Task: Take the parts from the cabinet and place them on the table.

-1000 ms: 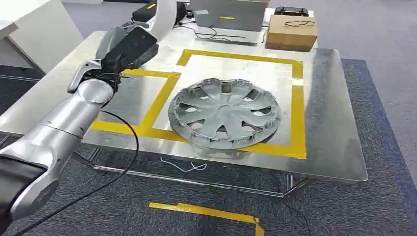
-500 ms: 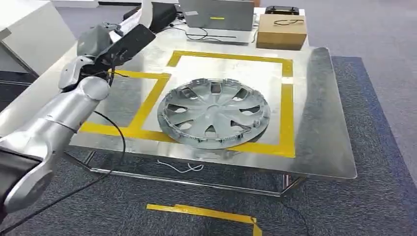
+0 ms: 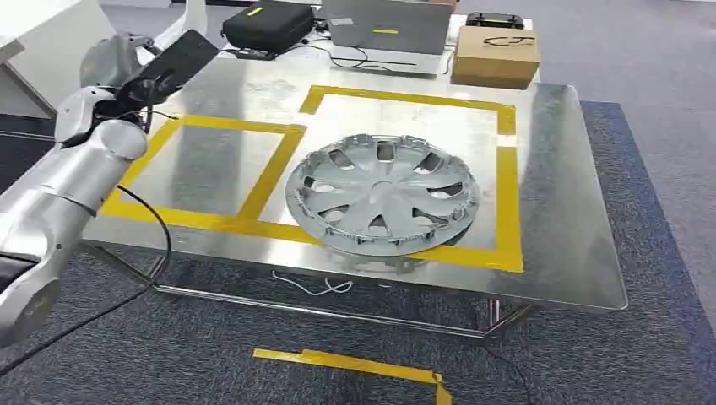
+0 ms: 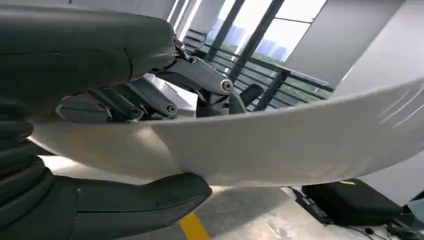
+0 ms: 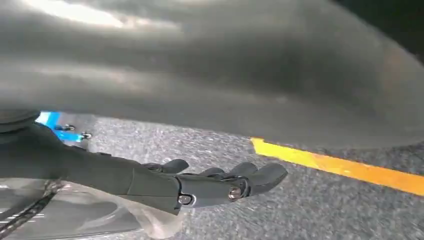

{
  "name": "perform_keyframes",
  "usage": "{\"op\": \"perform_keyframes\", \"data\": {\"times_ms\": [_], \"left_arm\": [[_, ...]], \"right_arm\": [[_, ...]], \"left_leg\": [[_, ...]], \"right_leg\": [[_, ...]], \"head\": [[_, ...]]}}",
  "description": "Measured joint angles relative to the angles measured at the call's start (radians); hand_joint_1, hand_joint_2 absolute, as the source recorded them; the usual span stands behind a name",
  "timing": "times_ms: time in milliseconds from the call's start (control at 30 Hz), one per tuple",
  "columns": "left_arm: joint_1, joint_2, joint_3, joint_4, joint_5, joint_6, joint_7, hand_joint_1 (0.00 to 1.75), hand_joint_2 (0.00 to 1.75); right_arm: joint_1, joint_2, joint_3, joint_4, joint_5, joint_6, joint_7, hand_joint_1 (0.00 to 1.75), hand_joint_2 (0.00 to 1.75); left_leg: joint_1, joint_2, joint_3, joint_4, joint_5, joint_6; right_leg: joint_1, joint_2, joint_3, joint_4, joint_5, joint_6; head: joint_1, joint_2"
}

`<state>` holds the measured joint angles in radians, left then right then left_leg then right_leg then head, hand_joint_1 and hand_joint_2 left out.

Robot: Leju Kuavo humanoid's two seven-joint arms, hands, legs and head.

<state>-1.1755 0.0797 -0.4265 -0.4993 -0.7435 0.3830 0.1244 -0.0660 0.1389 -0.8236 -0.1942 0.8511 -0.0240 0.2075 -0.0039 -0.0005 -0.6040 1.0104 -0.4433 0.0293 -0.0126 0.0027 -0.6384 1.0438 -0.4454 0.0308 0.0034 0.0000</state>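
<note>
Left robot hand (image 4: 100,150) swung leftward gripping white part (image 4: 300,145), right robot hand (image 5: 200,187) stayed open

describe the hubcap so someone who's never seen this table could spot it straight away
Start at the shiny metal table marked with two yellow tape squares. The hubcap lies in the larger, right-hand square, its near rim overlapping the tape. It is the table's only round thing: a silver spoked disc, unlike the boxy cardboard box and black case at the far edge.

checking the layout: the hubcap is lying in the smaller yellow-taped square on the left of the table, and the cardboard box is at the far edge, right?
Not quite. The head view shows the hubcap in the larger taped square on the right; the smaller left square holds nothing. The cardboard box is at the table's far edge.
</note>
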Motion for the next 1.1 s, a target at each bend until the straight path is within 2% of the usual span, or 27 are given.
{"op": "perform_keyframes", "data": {"times_ms": [33,67,100,300,367,400,433,467,500,533,600,633,733,767,800,833,867,933,967,1000,1033,1067,1100], "left_arm": [[-0.002,0.005,0.004,0.002,0.000,0.000,0.000,1.75,1.75],[-0.001,0.012,0.007,0.006,-0.001,-0.002,0.003,1.75,1.75],[0.000,0.013,0.009,0.008,-0.001,-0.008,0.004,1.75,1.75],[0.000,0.016,0.011,0.009,-0.001,-0.011,0.005,1.75,1.75],[0.002,0.023,0.019,0.016,0.002,-0.025,0.007,1.75,1.75],[0.009,0.043,0.039,0.023,0.019,-0.038,-0.023,1.75,1.75],[0.020,0.050,0.046,0.027,0.020,-0.043,-0.026,1.75,1.75],[0.028,0.054,0.048,0.030,0.020,-0.045,-0.027,1.75,1.75],[0.034,0.056,0.049,0.032,0.020,-0.046,-0.027,1.75,1.75],[0.037,0.057,0.050,0.035,0.020,-0.048,-0.028,1.75,1.75],[0.036,0.059,0.053,0.036,0.020,-0.048,-0.031,1.75,1.75],[0.035,0.062,0.055,0.037,0.020,-0.048,-0.031,1.75,1.75],[0.036,0.063,0.060,0.038,0.023,-0.057,-0.036,1.75,1.75],[0.035,0.063,0.062,0.039,0.024,-0.063,-0.036,1.75,1.75],[0.035,0.063,0.063,0.039,0.026,-0.070,-0.036,1.75,1.75],[0.034,0.059,0.063,0.039,0.027,-0.073,-0.037,1.75,1.75],[0.034,0.059,0.064,0.039,0.029,-0.075,-0.042,0.00,1.75],[0.036,0.058,0.067,0.041,0.031,-0.090,-0.061,0.00,1.75],[0.040,0.055,0.068,0.041,0.033,-0.090,-0.072,0.00,1.75],[0.042,0.052,0.069,0.041,0.035,-0.090,-0.083,0.00,1.75],[0.043,0.050,0.070,0.041,0.037,-0.088,-0.091,0.00,1.75],[0.043,0.047,0.072,0.040,0.040,-0.086,-0.098,0.00,0.00],[0.043,0.044,0.076,0.040,0.045,-0.086,-0.106,0.00,0.00]], "right_arm": [[-0.002,0.000,-0.002,0.000,0.001,0.000,0.000,0.00,0.00],[-0.002,0.000,-0.003,0.000,0.001,0.000,-0.002,0.00,0.00],[-0.002,0.000,-0.004,0.000,0.001,0.000,-0.002,0.00,0.00],[-0.001,0.000,-0.005,0.000,0.002,0.000,-0.002,0.00,0.00],[-0.001,0.000,-0.006,0.000,0.002,-0.002,-0.002,0.00,0.00],[-0.004,0.000,-0.007,0.000,0.005,-0.002,-0.003,0.00,0.00],[-0.002,0.000,-0.008,0.000,0.006,-0.001,-0.003,0.00,0.00],[0.000,0.000,-0.010,0.000,0.006,-0.001,-0.003,0.00,0.00],[0.001,0.000,-0.011,0.000,0.007,-0.002,-0.003,0.00,0.00],[0.001,0.000,-0.011,0.000,0.007,-0.002,-0.003,0.00,0.00],[-0.001,0.000,-0.012,0.000,0.008,-0.002,-0.003,0.00,0.00],[-0.001,0.000,-0.012,0.000,0.008,-0.002,-0.003,0.00,0.00],[-0.001,0.000,-0.013,0.000,0.008,-0.002,-0.003,0.00,0.00],[-0.001,0.000,-0.013,0.000,0.008,-0.002,-0.003,0.00,0.00],[-0.002,0.000,-0.014,0.000,0.008,-0.001,-0.003,0.00,0.00],[-0.002,0.000,-0.014,0.000,0.008,0.000,-0.002,0.00,0.00],[-0.002,0.000,-0.015,0.000,0.008,0.000,-0.002,0.00,0.00],[0.000,0.000,-0.020,0.000,0.008,0.002,-0.001,0.00,0.00],[0.001,0.000,-0.021,0.000,0.010,0.002,-0.001,0.00,0.00],[0.001,0.000,-0.022,0.000,0.011,0.003,-0.001,0.00,0.00],[0.001,0.000,-0.022,0.000,0.013,0.004,-0.002,0.00,0.00],[0.000,0.000,-0.023,0.000,0.014,0.004,-0.003,0.00,0.00],[-0.001,0.000,-0.023,0.000,0.014,0.004,-0.005,0.00,0.00]], "left_leg": [[-0.007,-0.001,-0.006,0.004,-0.003,-0.005],[-0.006,-0.002,-0.009,0.006,-0.001,-0.009],[-0.005,-0.002,-0.010,0.005,0.001,-0.013],[-0.004,-0.002,-0.009,0.006,0.002,-0.015],[-0.002,-0.002,-0.009,0.003,0.004,-0.024],[0.005,-0.002,-0.075,0.162,-0.091,-0.043],[0.006,-0.002,-0.130,0.282,-0.138,-0.047],[0.007,-0.002,-0.149,0.321,-0.144,-0.048],[0.009,-0.002,-0.144,0.307,-0.124,-0.048],[0.010,-0.002,-0.118,0.252,-0.088,-0.047],[0.012,-0.002,-0.025,0.064,-0.002,-0.043],[0.009,-0.002,0.002,0.016,-0.010,-0.041],[0.002,-0.003,0.000,0.008,-0.009,-0.027],[0.001,-0.003,0.000,0.004,-0.006,-0.018],[0.008,-0.002,0.005,-0.006,0.001,-0.009],[0.008,-0.001,0.005,-0.006,0.002,-0.004],[0.007,-0.001,0.004,-0.006,0.002,0.000],[0.005,0.000,0.002,-0.005,0.003,0.003],[0.004,-0.001,0.001,-0.005,0.003,0.004],[0.003,-0.002,0.002,-0.005,0.003,0.004],[0.002,-0.003,0.002,-0.004,0.002,0.004],[0.001,-0.003,0.002,-0.003,0.002,0.003],[0.001,-0.003,0.004,-0.002,0.000,0.001]], "right_leg": [[0.004,-0.001,0.029,-0.027,-0.021,-0.003],[0.003,0.000,0.023,-0.029,-0.016,-0.011],[0.005,0.001,0.022,-0.029,-0.015,-0.012],[0.006,0.001,0.021,-0.029,-0.015,-0.013],[0.008,0.002,0.024,-0.032,-0.009,-0.024],[0.003,0.002,0.029,-0.042,-0.005,-0.042],[0.003,0.003,0.029,-0.041,-0.005,-0.042],[0.003,0.003,0.029,-0.041,-0.005,-0.042],[0.003,0.003,0.029,-0.040,-0.005,-0.042],[0.003,0.003,0.029,-0.040,-0.005,-0.042],[0.003,0.003,0.029,-0.038,-0.006,-0.038],[0.007,0.003,0.027,-0.036,-0.006,-0.033],[0.006,0.004,0.023,-0.038,-0.002,-0.016],[0.005,0.004,0.025,-0.041,-0.001,-0.009],[0.006,0.004,0.017,-0.035,-0.007,-0.003],[0.004,0.003,0.002,-0.008,-0.029,-0.002],[0.004,0.003,-0.027,0.057,-0.067,0.000],[0.003,0.002,-0.104,0.222,-0.134,0.002],[0.003,0.002,-0.132,0.276,-0.147,0.003],[0.003,0.002,-0.136,0.277,-0.134,0.002],[0.003,0.002,-0.114,0.231,-0.100,-0.001],[0.003,0.002,-0.076,0.151,-0.058,-0.004],[0.004,0.002,-0.023,0.045,-0.013,-0.008]], "head": [[0.000,0.000],[-0.005,0.000],[-0.003,0.000],[-0.003,0.000],[-0.002,0.000],[-0.007,0.000],[-0.007,0.000],[-0.008,0.000],[-0.007,0.000],[-0.008,0.000],[-0.008,0.000],[-0.006,0.000],[-0.006,0.000],[-0.005,0.000],[-0.006,0.000],[-0.003,0.000],[-0.002,0.000],[-0.003,0.000],[-0.003,0.000],[-0.003,0.000],[-0.003,0.000],[-0.003,0.000],[-0.003,0.000]]}}
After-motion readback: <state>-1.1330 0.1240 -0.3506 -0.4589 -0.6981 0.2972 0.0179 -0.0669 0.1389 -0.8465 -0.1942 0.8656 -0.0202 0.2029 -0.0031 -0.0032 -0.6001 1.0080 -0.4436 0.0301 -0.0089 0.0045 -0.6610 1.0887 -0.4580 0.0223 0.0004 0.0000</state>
